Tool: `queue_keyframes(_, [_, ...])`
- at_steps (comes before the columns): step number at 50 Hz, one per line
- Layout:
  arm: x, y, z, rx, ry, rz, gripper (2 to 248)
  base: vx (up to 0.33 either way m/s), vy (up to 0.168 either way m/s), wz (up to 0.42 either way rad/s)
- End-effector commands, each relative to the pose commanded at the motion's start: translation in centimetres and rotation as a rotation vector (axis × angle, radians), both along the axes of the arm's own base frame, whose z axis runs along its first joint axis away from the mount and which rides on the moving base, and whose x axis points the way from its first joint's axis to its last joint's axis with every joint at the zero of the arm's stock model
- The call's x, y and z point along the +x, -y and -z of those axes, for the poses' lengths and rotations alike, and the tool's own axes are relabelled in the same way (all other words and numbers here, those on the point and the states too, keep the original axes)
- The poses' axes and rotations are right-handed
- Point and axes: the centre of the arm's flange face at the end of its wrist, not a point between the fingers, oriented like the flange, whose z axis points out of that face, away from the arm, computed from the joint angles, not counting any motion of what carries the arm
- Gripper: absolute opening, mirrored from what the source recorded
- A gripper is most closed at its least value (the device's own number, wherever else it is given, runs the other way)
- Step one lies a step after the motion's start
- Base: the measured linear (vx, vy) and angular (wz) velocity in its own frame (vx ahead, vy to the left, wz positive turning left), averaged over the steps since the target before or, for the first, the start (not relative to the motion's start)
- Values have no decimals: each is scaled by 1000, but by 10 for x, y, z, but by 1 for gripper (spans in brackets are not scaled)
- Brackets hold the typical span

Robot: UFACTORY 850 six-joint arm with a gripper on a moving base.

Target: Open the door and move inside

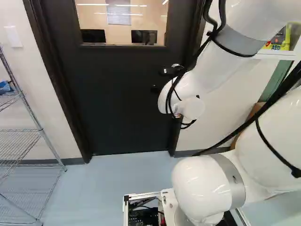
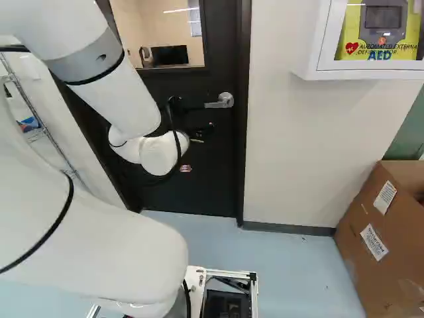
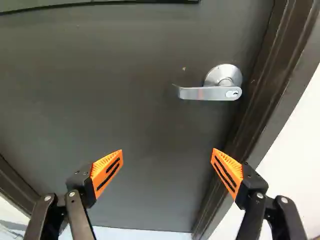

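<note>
While a wire shelf stands at the far left of the left base view, 1 shut black door fills the wall to its right, with 1 window in its upper part. Before the door, 1 white arm holds out its gripper, jaws released and wide apart, nothing between the 2 orange pads. Ahead of the fingers, level and untouched, is the silver lever handle, close to the dark door frame. Farther right hang 1 white defibrillator cabinet and, lower, 1 cardboard box on the floor.

The step in hand looks like reaching the lever. It would go best by lining the gap up with the bar, keeping the frame-side finger off the frame, then closing or pressing near the free end, where leverage is greatest. Turn it fully down before moving the door, gently; which way it swings, I cannot tell.
</note>
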Motion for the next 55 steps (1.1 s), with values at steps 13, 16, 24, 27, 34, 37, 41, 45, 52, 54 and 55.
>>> queue_keyframes(13, [8, -1, -13, 0, 31, -3, 247, 0, 0, 0])
queue_keyframes(16, [10, -2, -16, 1, 39, -4, 247, 0, 0, 0])
queue_keyframes(24, [14, -2, -25, 1, 58, -6, 247, 0, 0, 0])
queue_keyframes(27, [15, -3, -28, 1, 65, -7, 247, 0, 0, 0])
queue_keyframes(34, [19, -3, -35, 1, 82, -8, 247, 0, 0, 0])
queue_keyframes(37, [21, -3, -38, 1, 88, -8, 247, 0, 0, 0])
queue_keyframes(41, [24, -3, -42, 1, 97, -8, 247, 0, 0, 0])
queue_keyframes(45, [27, -3, -47, 2, 106, -7, 247, 0, 0, 0])
queue_keyframes(52, [34, -3, -54, 2, 121, -7, 247, 0, 0, 0])
queue_keyframes(54, [36, -3, -56, 2, 125, -7, 247, 0, 0, 0])
queue_keyframes(55, [37, -3, -58, 2, 127, -7, 247, 0, 0, 0])
